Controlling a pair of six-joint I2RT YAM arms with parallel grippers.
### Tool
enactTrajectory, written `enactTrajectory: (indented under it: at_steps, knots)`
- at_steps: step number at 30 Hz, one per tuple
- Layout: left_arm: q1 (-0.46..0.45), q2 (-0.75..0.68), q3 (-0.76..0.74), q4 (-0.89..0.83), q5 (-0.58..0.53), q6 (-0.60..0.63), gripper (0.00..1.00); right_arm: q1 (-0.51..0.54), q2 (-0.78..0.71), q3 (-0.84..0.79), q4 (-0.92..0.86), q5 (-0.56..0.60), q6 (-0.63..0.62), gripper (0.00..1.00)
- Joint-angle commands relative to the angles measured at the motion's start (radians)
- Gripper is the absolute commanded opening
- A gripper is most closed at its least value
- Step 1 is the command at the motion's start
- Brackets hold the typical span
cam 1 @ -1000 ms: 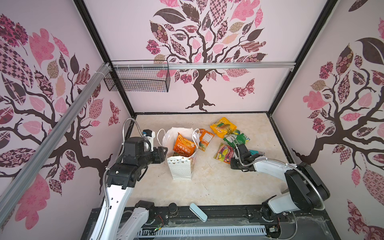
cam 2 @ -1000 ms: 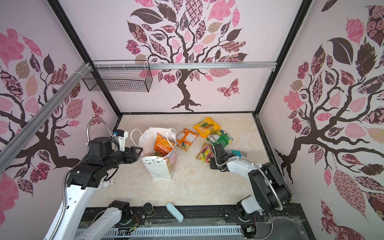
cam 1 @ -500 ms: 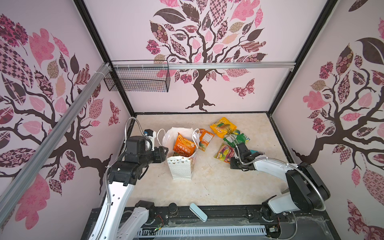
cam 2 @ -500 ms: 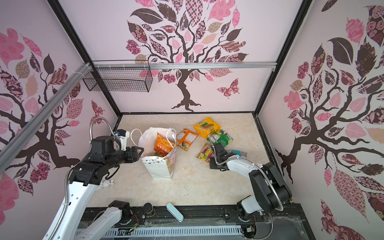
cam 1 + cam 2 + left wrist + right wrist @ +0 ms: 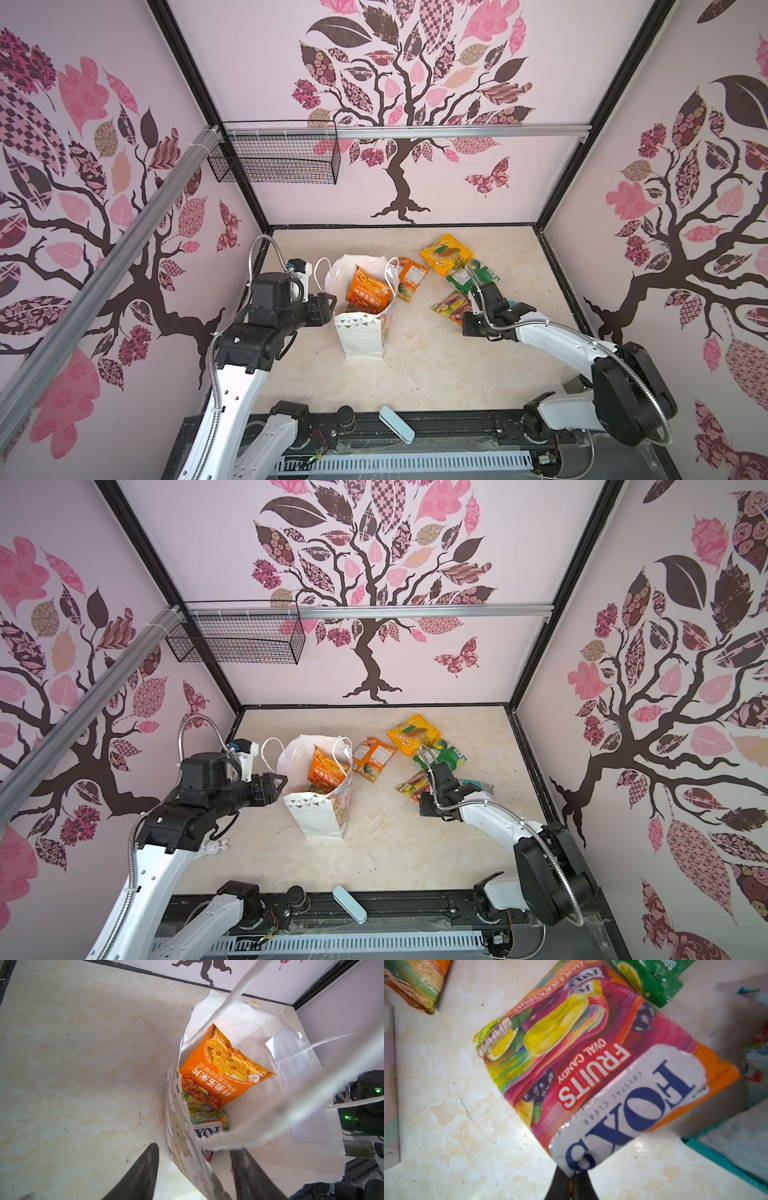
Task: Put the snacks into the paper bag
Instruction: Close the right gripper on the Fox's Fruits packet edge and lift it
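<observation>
The white paper bag [image 5: 360, 337] stands open left of centre, with an orange snack packet [image 5: 368, 291] and a FOX'S candy packet [image 5: 207, 1124] inside. My left gripper [image 5: 193, 1176] is open, one finger outside the bag's near wall and one inside. My right gripper [image 5: 572, 1177] is shut on a corner of the multicolour FOX'S Fruits packet [image 5: 602, 1068], which is being lifted off the floor [image 5: 451, 303]. Loose snacks lie nearby: a yellow one [image 5: 446, 254], a green one [image 5: 469, 276], an orange-green one [image 5: 411, 279] beside the bag, and a teal one [image 5: 737, 1147].
A pale blue oblong case [image 5: 397, 424] and a small black-lidded jar [image 5: 346, 415] sit on the front rail. A black wire basket [image 5: 276, 160] hangs on the back-left wall. Patterned walls enclose the beige floor [image 5: 436, 365] on three sides.
My right gripper's jaws have closed onto the corner of the FOX'S Fruits packet. The left arm has shifted only slightly beside the bag.
</observation>
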Motion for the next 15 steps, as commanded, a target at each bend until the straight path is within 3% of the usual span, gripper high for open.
enactTrajectory:
  at_steps: [1, 15]
  knots:
    - [-0.003, -0.011, 0.007, 0.005, 0.002, 0.015, 0.59, -0.006, -0.068, 0.063, -0.018, -0.029, -0.003, 0.0]
    - [-0.004, 0.006, 0.019, -0.004, -0.009, 0.016, 0.59, -0.005, -0.24, 0.136, -0.013, -0.133, -0.007, 0.0]
